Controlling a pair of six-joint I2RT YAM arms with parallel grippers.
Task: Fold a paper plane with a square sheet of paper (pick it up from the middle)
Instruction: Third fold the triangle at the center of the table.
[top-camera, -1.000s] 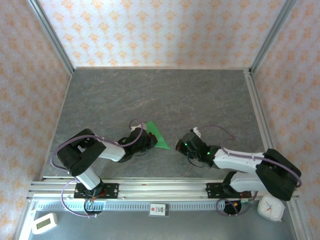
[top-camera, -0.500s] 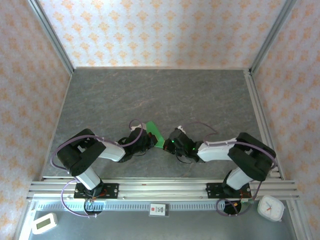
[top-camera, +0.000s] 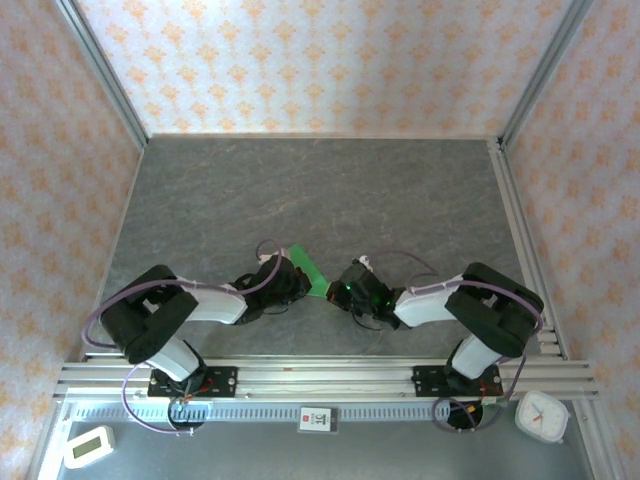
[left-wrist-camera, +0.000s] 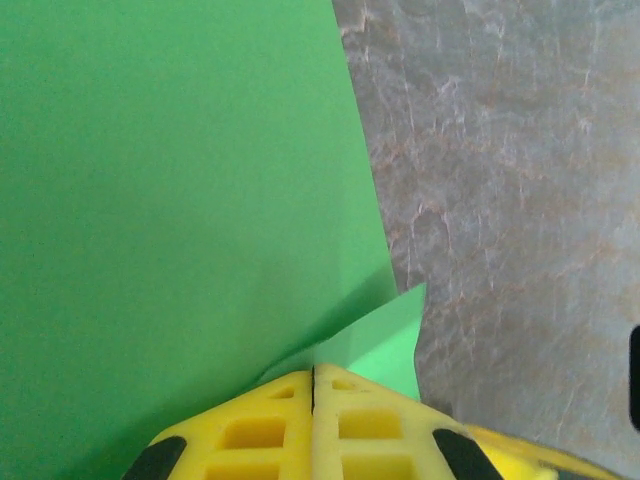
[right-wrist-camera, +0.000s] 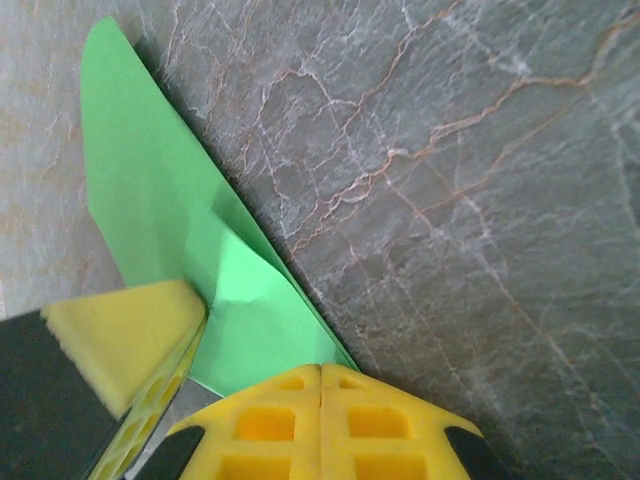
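Observation:
The square sheet of paper (top-camera: 313, 267) is bright green and folded into a pointed shape, low in the middle of the grey table. My left gripper (top-camera: 300, 283) is shut on its near corner. In the left wrist view the paper (left-wrist-camera: 180, 200) rises from the closed yellow fingertips (left-wrist-camera: 314, 374), with a small flap to their right. My right gripper (top-camera: 338, 291) is shut, its tips (right-wrist-camera: 320, 370) right at the paper's (right-wrist-camera: 150, 200) near edge. The left gripper's finger (right-wrist-camera: 125, 345) stands close beside them.
The aluminium rail (top-camera: 320, 378) with both arm bases runs along the near edge. A white timer (top-camera: 88, 445) lies at the bottom left and a small clock (top-camera: 543, 415) at the bottom right. Patterned walls and frame posts enclose the table (top-camera: 320, 190).
My right arm has swung left from about a hand's width away until its shut tips meet the paper. The left gripper has kept its hold and barely shifted.

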